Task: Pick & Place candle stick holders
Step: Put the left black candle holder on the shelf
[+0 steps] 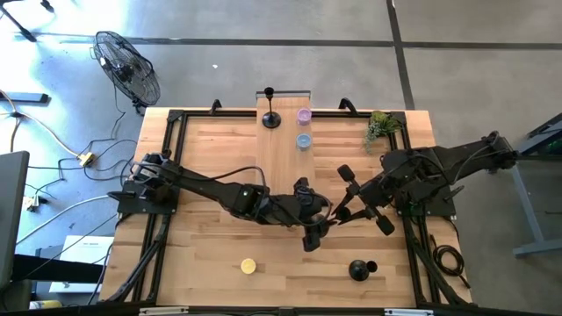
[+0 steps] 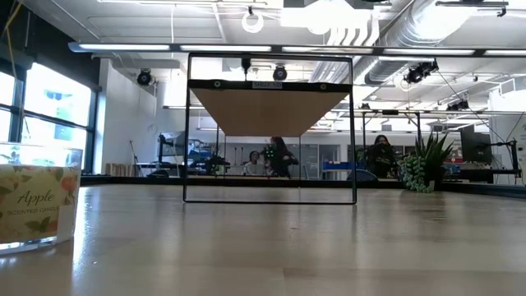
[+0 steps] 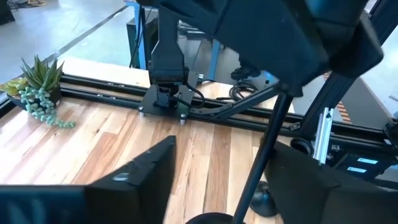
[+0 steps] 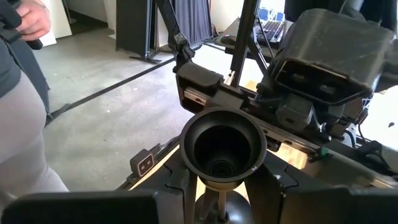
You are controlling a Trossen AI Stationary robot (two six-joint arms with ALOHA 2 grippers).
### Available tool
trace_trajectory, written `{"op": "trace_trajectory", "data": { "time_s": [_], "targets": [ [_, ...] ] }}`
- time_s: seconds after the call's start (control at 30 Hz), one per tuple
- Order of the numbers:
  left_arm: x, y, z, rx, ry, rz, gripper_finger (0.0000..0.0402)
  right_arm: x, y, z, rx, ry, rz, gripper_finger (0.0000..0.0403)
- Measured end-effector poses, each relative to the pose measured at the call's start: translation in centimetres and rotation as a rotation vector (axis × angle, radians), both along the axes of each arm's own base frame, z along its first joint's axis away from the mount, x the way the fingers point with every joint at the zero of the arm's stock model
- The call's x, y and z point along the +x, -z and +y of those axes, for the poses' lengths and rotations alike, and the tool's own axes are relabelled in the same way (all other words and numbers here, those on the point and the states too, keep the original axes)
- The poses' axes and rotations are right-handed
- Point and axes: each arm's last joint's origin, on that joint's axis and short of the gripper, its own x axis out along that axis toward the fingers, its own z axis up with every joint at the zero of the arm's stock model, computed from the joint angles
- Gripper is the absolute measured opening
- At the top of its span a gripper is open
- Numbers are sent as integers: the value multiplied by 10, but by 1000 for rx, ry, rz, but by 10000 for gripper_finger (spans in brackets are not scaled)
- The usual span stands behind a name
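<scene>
Matte-black candle stick holder (image 4: 222, 149) is held upright between the closed fingers of the right gripper (image 1: 338, 213), its stem (image 3: 260, 155) flanked by the parted fingers of the left gripper (image 1: 318, 230), near mid-table; whether those touch it cannot be told.

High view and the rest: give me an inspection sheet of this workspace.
Surface: wooden table, with a raised board at the far edge.
Job's things: one candle stick holder upright on the board; one upright holder near the front edge; one held holder.
Clutter: purple cup, blue cup, plant, yellow round item.
Grippers: right gripper shut on the held holder at mid-table; left gripper open around its stem.
Cables: floor cables left of the table.
Surroundings: fan; person.
</scene>
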Motion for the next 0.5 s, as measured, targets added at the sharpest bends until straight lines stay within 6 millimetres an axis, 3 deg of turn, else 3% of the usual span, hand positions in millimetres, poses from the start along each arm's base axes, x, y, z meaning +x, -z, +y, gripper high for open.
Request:
{"op": "trace_trajectory", "data": {
  "time_s": [0.37,0.5],
  "targets": [
    [-1,2,0,71,22,29,28,0,0,-1,-9,18,0,93],
    [-1,2,-2,74,73,28,17,0,1,-1,-2,11,6,93]
  ]
}}
